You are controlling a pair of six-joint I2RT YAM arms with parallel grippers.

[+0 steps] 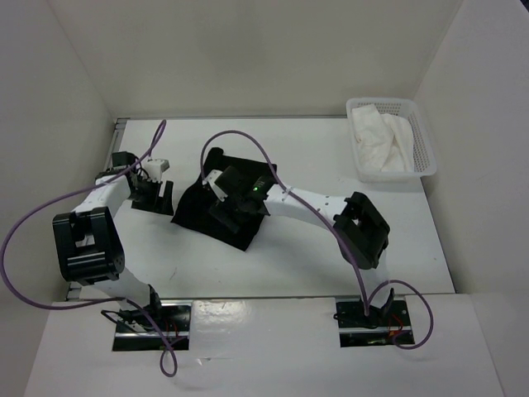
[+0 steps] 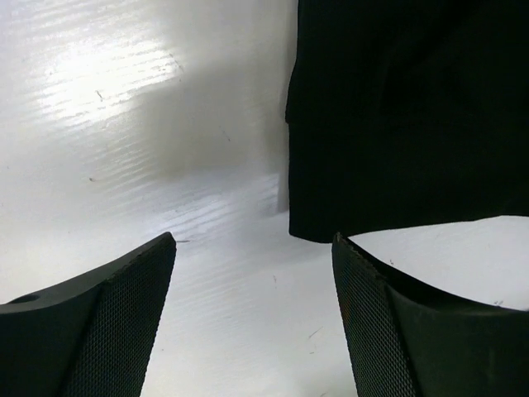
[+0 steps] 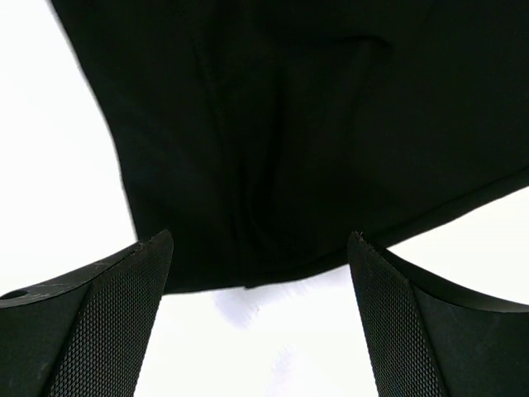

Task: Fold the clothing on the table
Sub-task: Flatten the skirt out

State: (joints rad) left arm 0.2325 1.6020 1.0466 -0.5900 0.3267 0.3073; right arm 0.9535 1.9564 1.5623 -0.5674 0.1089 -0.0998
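A: While both arms reach over the table [image 1: 314, 248], where is the clothing [image 1: 197, 213]?
B: Left of centre, lying black under the right gripper [image 3: 260, 238], jaws spread, pinching nothing. Left gripper [image 2: 254, 240], also spread, hangs over bare table beside its edge.

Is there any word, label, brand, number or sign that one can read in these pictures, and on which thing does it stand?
None: the plain black fabric clothing, the flat white table and the white mesh plastic basket show no readable text.
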